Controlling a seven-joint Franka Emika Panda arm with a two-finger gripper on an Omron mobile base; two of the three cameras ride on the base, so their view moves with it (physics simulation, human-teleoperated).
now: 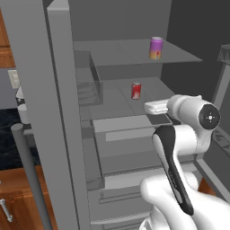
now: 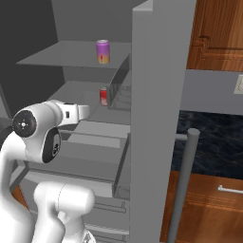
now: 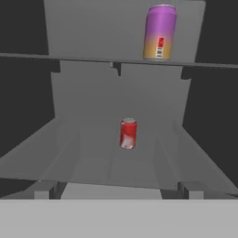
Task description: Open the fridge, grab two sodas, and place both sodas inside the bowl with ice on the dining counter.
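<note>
Hand view looks along jaws into fridge [image 1: 58, 112], doors swung wide. Jaws spread, nothing between them, short of shelf edge. Red soda can [image 3: 128, 133] upright straight ahead of jaws, well apart, on middle shelf [image 3: 93, 162]. Purple-and-orange soda can [image 3: 159, 32] upright above and slightly right of jaws' line, on upper shelf [image 3: 56, 58]. Drawers [image 1: 121, 130] below jaws.
</note>
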